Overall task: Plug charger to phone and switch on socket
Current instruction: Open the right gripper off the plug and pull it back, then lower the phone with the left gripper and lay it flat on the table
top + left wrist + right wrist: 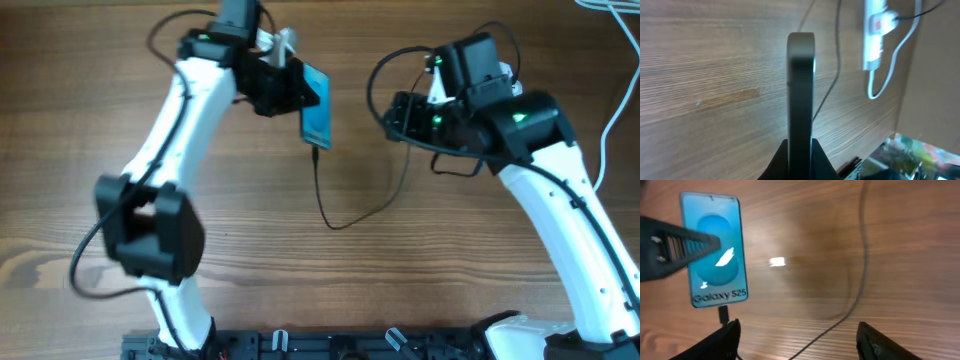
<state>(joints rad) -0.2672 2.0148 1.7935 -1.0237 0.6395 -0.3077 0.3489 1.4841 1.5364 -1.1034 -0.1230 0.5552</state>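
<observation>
The only wording that can be read is "Galaxy S25", in small dark letters along the lower short edge of the bright cyan-turquoise screen of the slim rectangular smartphone [720, 282], seen in the right wrist view. In the overhead view that same lettering is too small to read. The elongated white plastic power strip [874, 35] in the left wrist view carries small red marks, but they are too blurred to tell as letters, numbers or signs.
</observation>
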